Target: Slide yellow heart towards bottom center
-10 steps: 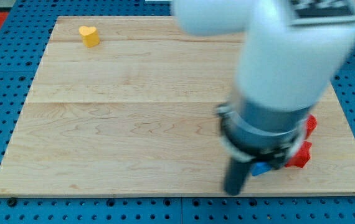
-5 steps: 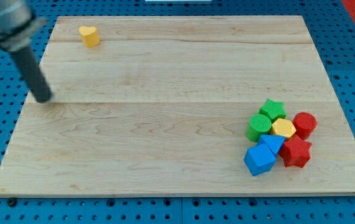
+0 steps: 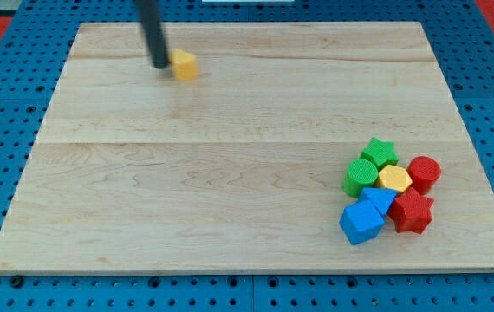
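The yellow heart lies on the wooden board near the view's top, left of centre. My tip is just to the heart's left, touching or nearly touching it. The dark rod rises from there out of the view's top edge.
A cluster of blocks sits at the view's lower right: a green star, a green cylinder, a yellow hexagon, a red cylinder, a red star-like block, a blue cube and a blue triangular block.
The rod swept from the lower right to the board's left edge, then up behind the yellow heart. The heart has slid right and slightly down from the top left corner.
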Robot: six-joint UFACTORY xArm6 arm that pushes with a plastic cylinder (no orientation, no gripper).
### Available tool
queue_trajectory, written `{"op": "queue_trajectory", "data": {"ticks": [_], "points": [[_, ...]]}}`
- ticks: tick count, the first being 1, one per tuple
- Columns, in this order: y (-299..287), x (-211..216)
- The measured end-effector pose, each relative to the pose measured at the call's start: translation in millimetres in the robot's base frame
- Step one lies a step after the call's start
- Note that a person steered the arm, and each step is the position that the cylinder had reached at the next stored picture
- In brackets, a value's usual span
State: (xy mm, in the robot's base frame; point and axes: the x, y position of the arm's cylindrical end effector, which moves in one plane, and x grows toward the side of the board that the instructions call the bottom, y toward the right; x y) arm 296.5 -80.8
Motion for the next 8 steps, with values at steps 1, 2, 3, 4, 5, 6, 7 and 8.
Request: {"op": "queue_trajectory", "data": {"ticks": [1, 2, 3, 4, 5, 6, 7, 8], "points": [[-24, 1], [-9, 0], [62, -16], [92, 56], [103, 130], [109, 124], [49, 89], [62, 56]]}}
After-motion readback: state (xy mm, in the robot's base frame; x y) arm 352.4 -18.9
